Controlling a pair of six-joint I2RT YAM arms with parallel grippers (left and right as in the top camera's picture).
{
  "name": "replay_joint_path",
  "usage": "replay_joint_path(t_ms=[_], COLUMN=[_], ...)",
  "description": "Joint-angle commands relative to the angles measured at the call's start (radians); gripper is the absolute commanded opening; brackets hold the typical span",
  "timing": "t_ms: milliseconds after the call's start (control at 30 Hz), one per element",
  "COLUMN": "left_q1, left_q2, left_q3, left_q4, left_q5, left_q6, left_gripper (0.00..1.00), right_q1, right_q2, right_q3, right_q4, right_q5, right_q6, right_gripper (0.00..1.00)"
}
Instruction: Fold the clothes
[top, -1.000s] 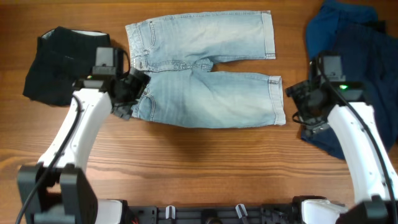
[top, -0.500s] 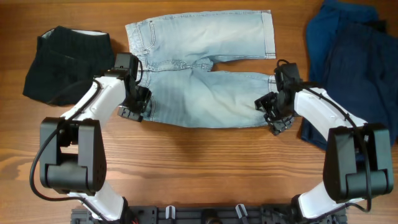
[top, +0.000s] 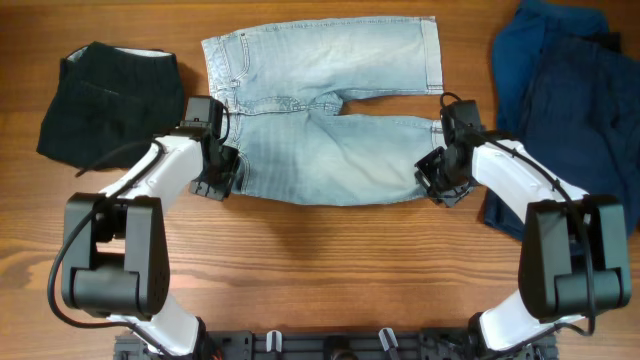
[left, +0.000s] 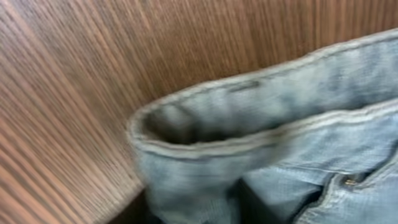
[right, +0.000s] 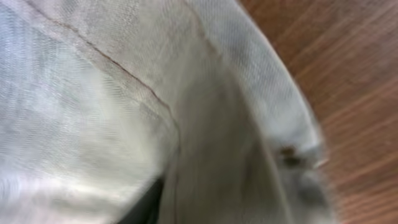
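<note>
One pair of pale blue denim jeans (top: 330, 150) spread flat on brown wooden counter (top: 320, 270) | left tool (top: 215, 178) at waistband corner | right tool (top: 440, 182) at lower leg hem | left tool partly open; I cannot tell the right tool's opening.

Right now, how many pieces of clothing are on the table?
3: light denim shorts spread flat at centre, a black garment bundled at the far left, and a navy pile at the far right, which may hold more than one piece.
</note>
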Motion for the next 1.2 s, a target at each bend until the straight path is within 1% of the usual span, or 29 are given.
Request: replay_joint_path(t_ms=[0, 33, 67, 167, 200, 300, 467, 600, 700, 767, 867, 1000, 1067, 1167], left_q1=[0.002, 0.003, 0.007, 0.057, 0.077, 0.079, 0.048, 0.0, -0.018, -0.017, -0.017, -0.017, -0.017, -0.017], left_q2=[0.038, 0.038, 0.038, 0.009, -0.035, -0.165, -0.496, -0.686, -0.755, -0.761, -0.726, -0.624, -0.571, -0.473], left_q3=[-0.052, -0.052, -0.052, -0.05, -0.05, -0.05, -0.05, -0.05, -0.051, -0.051, -0.051, -0.051, -0.051, -0.051], left_q4=[0.007, 0.011, 0.02, 0.042, -0.003, -0.141, -0.349, -0.454, -0.49, -0.495, -0.454, -0.283, -0.216, -0.125], left_q5=[-0.031, -0.03, -0.027, 0.09, 0.147, 0.117, 0.015, -0.008, -0.034, -0.057, -0.097, -0.191, -0.2, -0.23], left_q6=[-0.001, 0.002, 0.003, 0.136, 0.174, 0.183, 0.183, 0.183, 0.183, 0.182, 0.182, 0.182, 0.182, 0.182], left_gripper=[0.13, 0.07, 0.04, 0.04, 0.04, 0.04, 0.04, 0.04, 0.04, 0.04, 0.04, 0.04, 0.04, 0.04], right_q1=[0.0, -0.002, -0.006, -0.035, -0.043, -0.044, -0.044, -0.044, -0.044, -0.044, -0.044, -0.044, -0.043, -0.043], right_q2=[0.047, 0.046, 0.046, -0.008, -0.07, -0.225, -0.499, -0.661, -0.729, -0.735, -0.679, -0.513, -0.422, -0.267], right_q3=[-0.013, -0.013, -0.011, 0.029, 0.036, 0.036, 0.035, 0.035, 0.035, 0.035, 0.035, 0.035, 0.035, 0.035], right_q4=[0.009, 0.01, 0.016, -0.061, -0.101, -0.198, -0.374, -0.51, -0.546, -0.508, -0.351, -0.096, 0.019, 0.266], right_q5=[0.037, 0.037, 0.036, 0.036, 0.036, 0.028, 0.026, 0.034, 0.068, 0.106, 0.158, 0.156, 0.139, 0.031], right_q6=[-0.091, -0.09, -0.09, -0.1, -0.113, -0.113, -0.115, -0.117, -0.117, -0.117, -0.119, -0.212, -0.242, -0.34], right_gripper=[0.04, 0.04, 0.04, 0.04, 0.04, 0.04, 0.04, 0.04, 0.04, 0.04, 0.04, 0.04, 0.05, 0.04])
